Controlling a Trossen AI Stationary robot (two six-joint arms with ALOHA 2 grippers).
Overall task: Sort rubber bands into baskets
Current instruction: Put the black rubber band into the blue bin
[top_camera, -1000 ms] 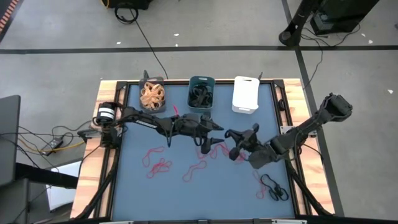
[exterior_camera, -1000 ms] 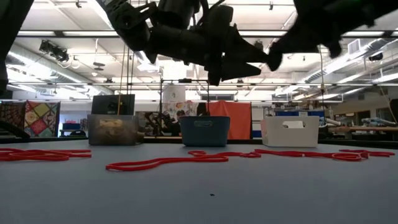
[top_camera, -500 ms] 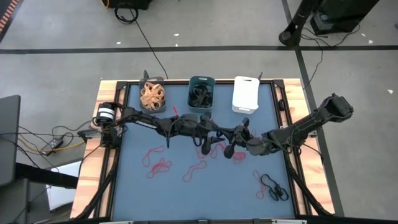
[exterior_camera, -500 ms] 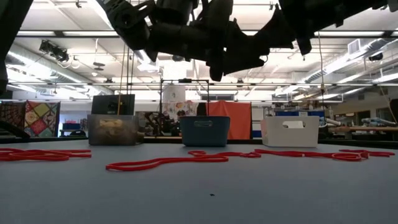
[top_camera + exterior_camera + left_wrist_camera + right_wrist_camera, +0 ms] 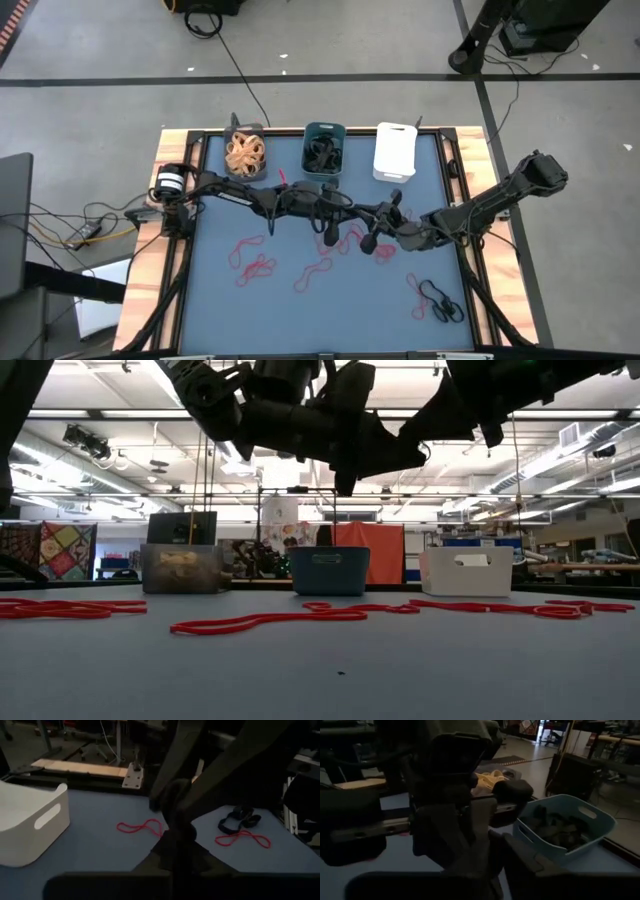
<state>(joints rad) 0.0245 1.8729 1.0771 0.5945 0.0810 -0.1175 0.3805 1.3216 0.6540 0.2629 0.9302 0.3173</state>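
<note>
1. Meeting nose to nose above the middle of the blue surface (image 5: 210,290), the left hand (image 5: 352,209) and the right hand (image 5: 378,222) hang well clear of it.
2. The left hand is closed tight; whether anything is pinched in it cannot be told.
3. The right hand's opening cannot be told.
4. Red rubber bands (image 5: 255,267) lie loose across the surface, with a black band (image 5: 443,303) near the right front corner.
5. Three baskets stand in a row along the far edge: a dark grey basket (image 5: 244,152) holding tan bands, a teal basket (image 5: 324,149) holding black ones, and a white basket (image 5: 395,151).
</note>
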